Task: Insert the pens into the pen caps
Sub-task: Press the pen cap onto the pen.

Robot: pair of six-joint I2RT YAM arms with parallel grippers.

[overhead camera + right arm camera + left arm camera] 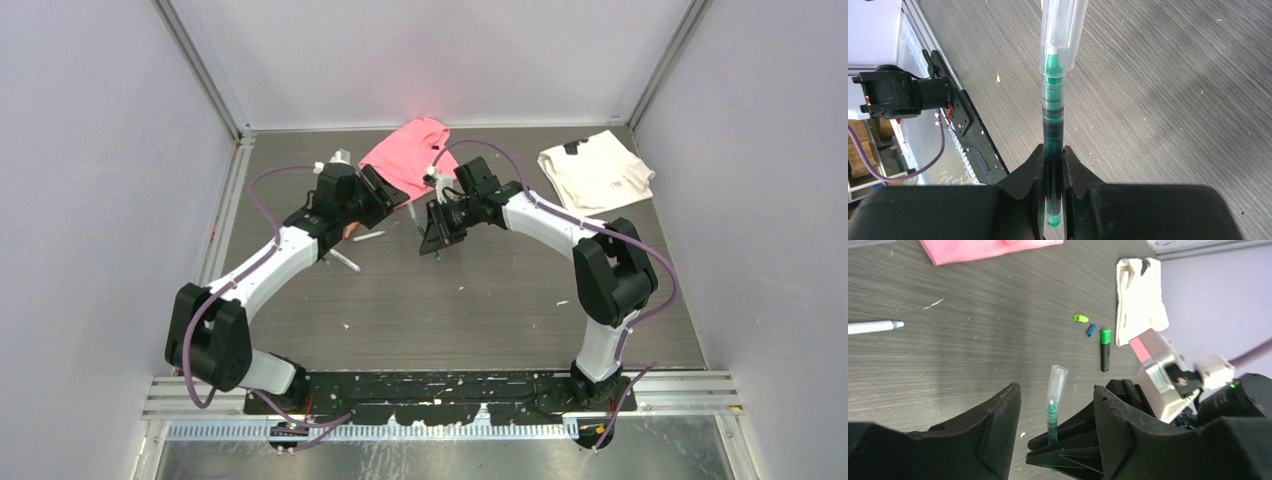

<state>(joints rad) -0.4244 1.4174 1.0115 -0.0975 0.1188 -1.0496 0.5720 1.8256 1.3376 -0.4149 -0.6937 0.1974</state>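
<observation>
Green ink fills the pen (1053,130) that the right jaws pinch tightly near its tail, holding it above the desk (1173,100) near the centre, a little toward twelve o'clock in the overhead view. A clear cap (1062,30) sits over its tip, though I cannot tell whether it is fully home. The left jaws stand spread short of that cap, touching nothing.

Capping this pen looks all but done. The next move likely calls for a firm push if the cap is loose, then setting the pen down. Seen from the left wrist, a bright green cap (1081,318) and a blue cap (1091,330) lie at one o'clock, and a blue-tipped white pen (870,327) lies at ten o'clock.
</observation>
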